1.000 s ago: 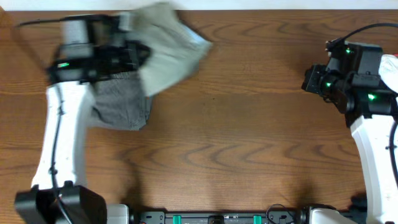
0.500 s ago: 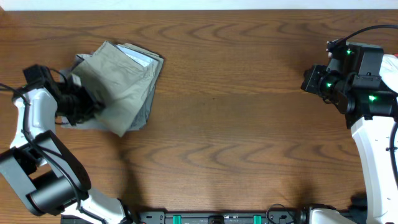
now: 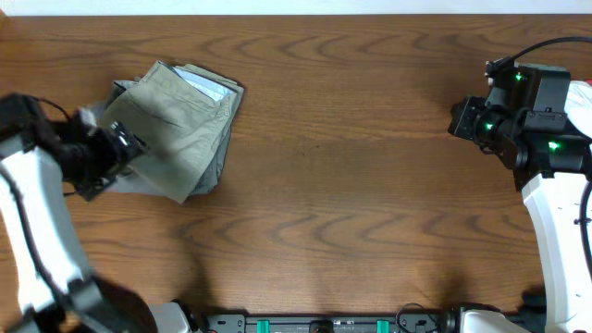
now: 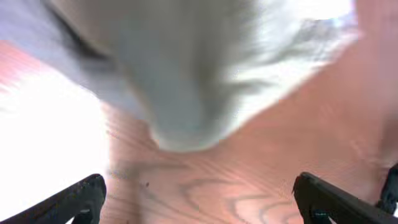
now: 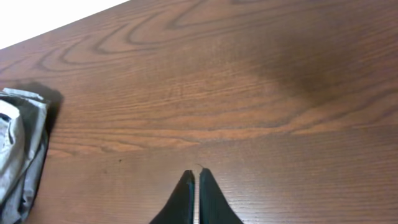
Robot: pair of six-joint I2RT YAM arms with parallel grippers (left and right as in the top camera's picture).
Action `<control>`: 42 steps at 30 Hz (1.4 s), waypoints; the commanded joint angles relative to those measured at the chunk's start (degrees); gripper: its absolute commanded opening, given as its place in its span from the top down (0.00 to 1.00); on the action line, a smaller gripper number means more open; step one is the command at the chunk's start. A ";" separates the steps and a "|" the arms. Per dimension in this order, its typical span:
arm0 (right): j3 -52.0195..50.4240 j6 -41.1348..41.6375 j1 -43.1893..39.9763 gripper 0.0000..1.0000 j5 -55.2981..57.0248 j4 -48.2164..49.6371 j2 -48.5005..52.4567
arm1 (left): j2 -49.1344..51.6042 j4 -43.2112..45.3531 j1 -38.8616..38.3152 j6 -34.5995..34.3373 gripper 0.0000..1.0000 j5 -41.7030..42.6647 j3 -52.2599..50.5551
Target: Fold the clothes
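Note:
The clothes (image 3: 176, 125) lie in a folded pile at the table's back left: light khaki shorts on top, with a pale blue waistband (image 3: 208, 85) showing at the far edge, and darker grey cloth (image 3: 215, 171) under them. My left gripper (image 3: 128, 148) is blurred, right at the pile's left edge. In the left wrist view the left gripper (image 4: 199, 199) stands wide open over bare wood, and the clothes (image 4: 186, 74) are a blur just ahead of it. My right gripper (image 3: 460, 120) hangs over the right of the table. In its wrist view the right gripper (image 5: 197, 180) is shut on nothing, and the clothes (image 5: 18, 149) show at the left edge.
A white object (image 3: 583, 92) sits at the right edge behind the right arm. A black rail (image 3: 324, 324) runs along the table's front edge. The wooden table (image 3: 351, 203) stretches between the pile and the right arm.
The left gripper carried the khaki shorts onto the grey ones, opened and let go. Its arm has swung back to the left. The right arm has not moved.

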 commanded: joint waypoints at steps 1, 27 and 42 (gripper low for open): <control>0.33 -3.43 0.15 0.91 -4.52 0.79 -0.59 | -10.47 -1.86 0.09 4.87 0.02 0.00 6.32; 1.46 -13.92 0.15 0.01 -14.29 -1.49 -33.05 | -44.72 -1.97 -12.11 17.84 0.02 0.57 11.96; 1.18 -14.45 0.15 0.01 -8.50 -8.09 -33.86 | -44.72 -2.34 -12.11 17.84 0.02 0.57 11.96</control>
